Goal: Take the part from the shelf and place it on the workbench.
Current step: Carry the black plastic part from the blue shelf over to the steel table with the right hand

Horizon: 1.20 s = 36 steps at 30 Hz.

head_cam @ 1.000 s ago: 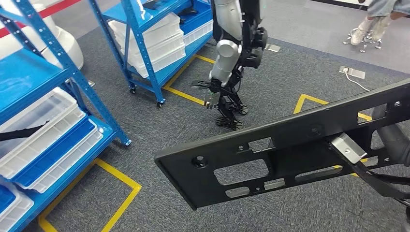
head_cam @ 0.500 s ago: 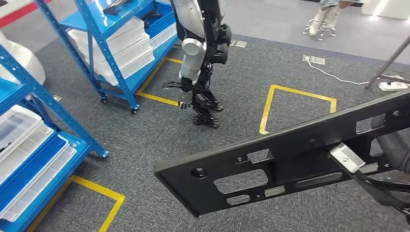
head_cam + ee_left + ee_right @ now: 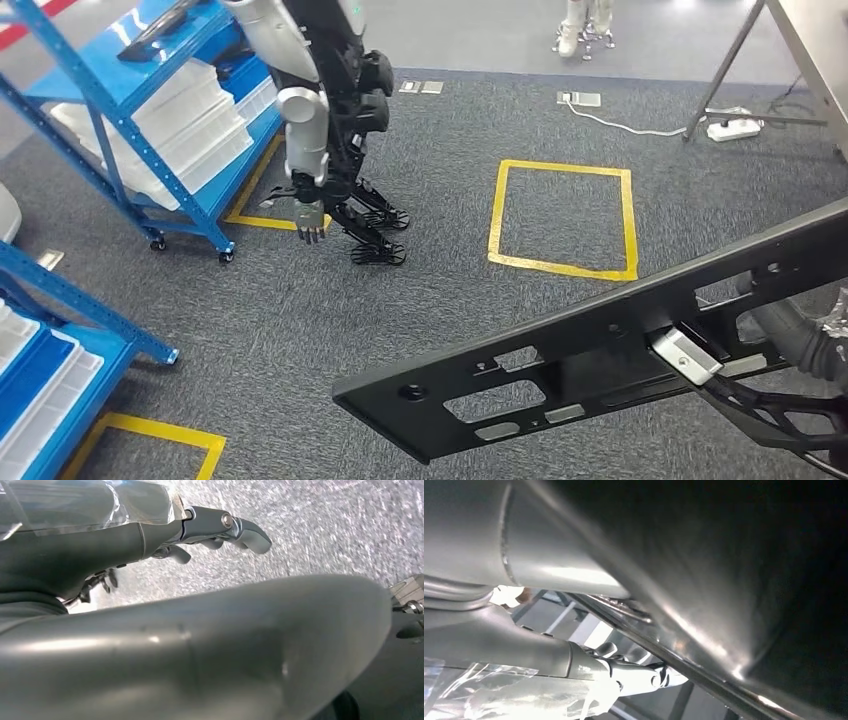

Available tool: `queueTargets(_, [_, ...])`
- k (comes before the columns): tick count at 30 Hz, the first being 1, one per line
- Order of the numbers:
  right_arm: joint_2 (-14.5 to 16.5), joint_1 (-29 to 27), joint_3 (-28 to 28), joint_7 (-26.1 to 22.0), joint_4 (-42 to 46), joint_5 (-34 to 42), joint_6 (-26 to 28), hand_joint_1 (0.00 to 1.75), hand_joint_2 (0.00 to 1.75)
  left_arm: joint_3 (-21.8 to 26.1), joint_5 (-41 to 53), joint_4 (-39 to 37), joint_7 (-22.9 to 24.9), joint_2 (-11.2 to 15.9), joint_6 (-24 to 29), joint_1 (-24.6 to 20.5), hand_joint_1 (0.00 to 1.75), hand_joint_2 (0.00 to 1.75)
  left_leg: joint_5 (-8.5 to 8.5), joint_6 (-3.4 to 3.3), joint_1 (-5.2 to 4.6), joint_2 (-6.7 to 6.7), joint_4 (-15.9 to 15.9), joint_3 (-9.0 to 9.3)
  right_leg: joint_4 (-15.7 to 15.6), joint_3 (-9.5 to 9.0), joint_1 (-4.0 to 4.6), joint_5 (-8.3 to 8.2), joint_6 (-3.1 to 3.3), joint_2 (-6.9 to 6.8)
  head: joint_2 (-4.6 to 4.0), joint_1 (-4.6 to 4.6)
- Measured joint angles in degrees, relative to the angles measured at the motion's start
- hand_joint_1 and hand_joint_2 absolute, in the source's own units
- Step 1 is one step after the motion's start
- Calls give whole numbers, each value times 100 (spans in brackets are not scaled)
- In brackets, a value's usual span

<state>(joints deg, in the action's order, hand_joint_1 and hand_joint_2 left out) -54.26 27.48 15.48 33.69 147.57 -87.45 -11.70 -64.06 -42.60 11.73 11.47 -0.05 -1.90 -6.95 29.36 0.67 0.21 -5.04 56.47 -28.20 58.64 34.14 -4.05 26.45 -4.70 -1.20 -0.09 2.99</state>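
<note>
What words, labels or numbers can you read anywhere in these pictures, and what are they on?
None can be read.
The long black part held at the right hand has holes and slots but no lettering.
The blue shelf and its white bins carry no legible label.
The yellow square taped on the grey carpet is a plain outline, no text.
The wrist views are close and blurred, nothing written.
</note>
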Motion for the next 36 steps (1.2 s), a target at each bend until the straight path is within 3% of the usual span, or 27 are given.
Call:
queueTargets(2, [-3, -30, -37, -105, 11, -135, 19, 0, 0, 0, -9, 2, -40, -2, -2, -5, 0, 0, 386, 6, 40, 223, 573, -238, -9, 39, 33, -20, -34, 93, 0, 25])
queueTargets(4, [3, -47, -68, -178, 17, -225, 27, 0, 0, 0, -19, 1, -67, 3, 0, 4, 0, 0, 770, -45, 27, 332, 1415, -611, -38, 47, 79, -51, -96, 189, 0, 36])
queueTargets(5, [5, -51, -75, -197, 18, -243, 30, 0, 0, -1, -24, 1, -71, 4, -15, 13, 0, 0, 848, -89, -15, 352, 1702, -749, -46, 46, 111, -62, -111, 247, 0, 38])
queueTargets(6, [9, -58, -80, -208, 19, -252, 32, 0, 0, -1, -27, 1, -72, 3, -51, 20, 0, 0, 814, -149, -75, 380, 1786, -803, -48, 44, 139, -70, -110, 314, 0, 38])
queueTargets(7, [11, -63, -92, -216, 20, -255, 34, 0, 0, -2, -27, 1, -72, 3, -110, 25, 0, 0, 662, -223, -151, 422, 1629, -748, -49, 38, 161, -77, -98, 379, 0, 38])
queueTargets(8, [13, -67, -111, -224, 21, -256, 36, 0, 0, -2, -27, 1, -72, 8, -182, 25, 0, 0, 429, -312, -237, 500, 1268, -604, -58, 28, 173, -87, -78, 440, 0, 39])
queueTargets(10, [13, -86, -168, -239, 22, -256, 34, 0, 0, -2, -24, -1, -64, 39, -286, 21, 0, 0, -64, -519, -404, 781, 355, -238, -105, 15, 176, -129, -11, 566, 0, 40])
queueTargets(12, [5, -111, -218, -262, 22, -256, 23, 0, 0, -1, -20, -5, -38, 79, -322, 24, 0, 0, -295, -641, -479, 957, -175, -47, -152, 35, 185, -184, 56, 719, 0, 40])
queueTargets(13, [-12, -118, -243, -270, 22, -256, 16, 0, 0, 0, -16, -7, -26, 87, -321, 24, 0, 0, -316, -653, -481, 928, -261, -23, -170, 51, 197, -211, 74, 809, 0, 40])
queueTargets(14, [-37, -122, -272, -275, 22, -256, 10, 0, 0, 0, -13, -8, -18, 92, -302, 21, 0, 0, -337, -652, -456, 855, -327, -5, -172, 67, 209, -224, 90, 859, 0, 40])
queueTargets(16, [-80, -124, -342, -277, 23, -257, 4, 0, 0, -1, -9, -8, -9, 87, -265, 8, 0, 0, -397, -640, -425, 690, -450, 50, -18, 147, 253, -100, 92, 658, 0, 37])
queueTargets(18, [-87, -147, -384, -280, 25, -257, 8, 0, 0, -2, -18, -8, -2, 83, -260, 4, 0, 0, -437, -639, -399, 525, -508, 73, 558, 384, 292, 279, 63, 315, 0, 30])
queueTargets(20, [-78, -209, -396, -283, 25, -256, 13, 0, 0, -2, -26, -8, -7, 78, -265, 18, 0, 0, -442, -646, -371, 351, -504, 59, 1252, 653, 291, 601, 10, 211, 0, 26])
queueTargets(21, [-72, -250, -398, -283, 25, -256, 14, 0, 0, -2, -32, -8, -16, 74, -268, 23, 0, 0, -441, -644, -354, 266, -501, 54, 1389, 683, 286, 622, -22, 189, 0, 27])
queueTargets(22, [-68, -288, -402, -282, 25, -256, 15, 0, 0, -1, -42, -8, -28, 72, -269, 24, 0, 0, -436, -638, -334, 187, -498, 54, 1289, 597, 279, 533, -55, 160, 0, 27])
queueTargets(23, [-66, -324, -407, -280, 25, -256, 16, 0, 0, -1, -50, -8, -42, 69, -269, 22, 0, 0, -428, -625, -314, 114, -492, 58, 962, 399, 271, 364, -89, 98, 0, 27])
queueTargets(25, [-57, -393, -430, -278, 25, -256, 28, 0, 0, -1, -61, -8, -58, 74, -267, 7, 0, 0, -383, -573, -301, -14, -442, 60, 104, -83, 264, 44, -130, -164, 0, 26])
queueTargets(27, [-44, -473, -467, -284, 25, -256, 46, 0, 0, -1, -60, -8, -45, 84, -266, -5, 0, 0, -337, -523, -318, -129, -381, 50, -338, -299, 286, -75, -25, -294, 0, 28])
queueTargets(29, [-32, -536, -495, -296, 26, -256, 56, 0, 0, -1, -60, -8, -21, 90, -267, -7, 0, 0, -319, -504, -325, -247, -358, 44, -369, -276, 307, -100, 126, -171, 0, 32])
queueTargets(30, [-25, -551, -504, -300, 26, -256, 57, 0, 0, -2, -61, -8, -12, 91, -269, -8, 0, 0, -282, -486, -316, -241, -315, 29, -374, -261, 303, -117, 168, -113, 0, 33])
queueTargets(32, [-14, -571, -527, -305, 30, -256, 60, 0, 0, -2, -61, -8, 5, 93, -273, -9, 0, 0, -11, -413, -265, -11, 83, -126, -385, -229, 288, -158, 235, 5, 0, 36])
queueTargets(34, [-5, -588, -548, -305, 33, -256, 61, 0, 0, -2, -61, -8, 22, 94, -275, -1, 0, 0, 435, -339, -198, 305, 918, -477, -385, -191, 288, -189, 280, 125, 0, 39])
queueTargets(36, [-1, -604, -551, -305, 33, -256, 60, 0, 0, -1, -61, -8, 31, 93, -275, 18, 0, 0, 646, -324, -168, 414, 1538, -749, -383, -159, 296, -213, 302, 264, 0, 39])
